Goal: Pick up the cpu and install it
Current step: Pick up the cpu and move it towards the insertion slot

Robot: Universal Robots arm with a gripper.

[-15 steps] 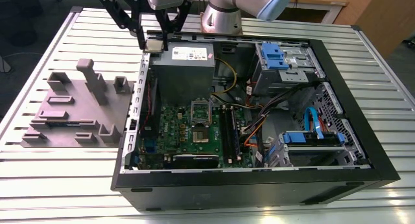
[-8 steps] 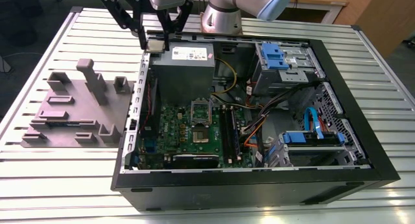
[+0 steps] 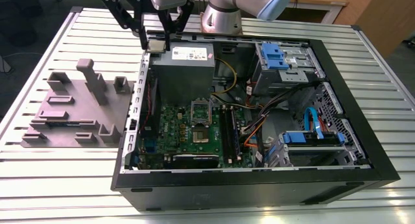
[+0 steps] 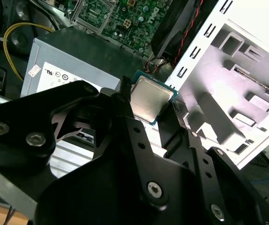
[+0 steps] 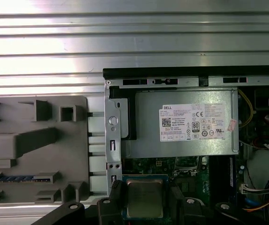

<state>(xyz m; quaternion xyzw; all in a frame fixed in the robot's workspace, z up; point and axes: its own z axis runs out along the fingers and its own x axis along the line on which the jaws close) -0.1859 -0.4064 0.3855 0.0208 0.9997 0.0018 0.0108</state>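
I have the black two-fingered gripper (image 3: 156, 43) clamped on the cpu (image 4: 148, 99), a small flat square chip with a silvery metal top and a thin blue-green rim, pinched by two opposite edges. It hangs in the air over a corner of the big grey metal box with a white label (image 3: 183, 63), just inside the wall of the open black computer case (image 3: 259, 191) on the exterior view's left. The green motherboard (image 3: 194, 131) lies well apart from it, and a grey moulded holder block (image 3: 77, 112) sits on the slatted metal table (image 3: 65, 185) beside the case.
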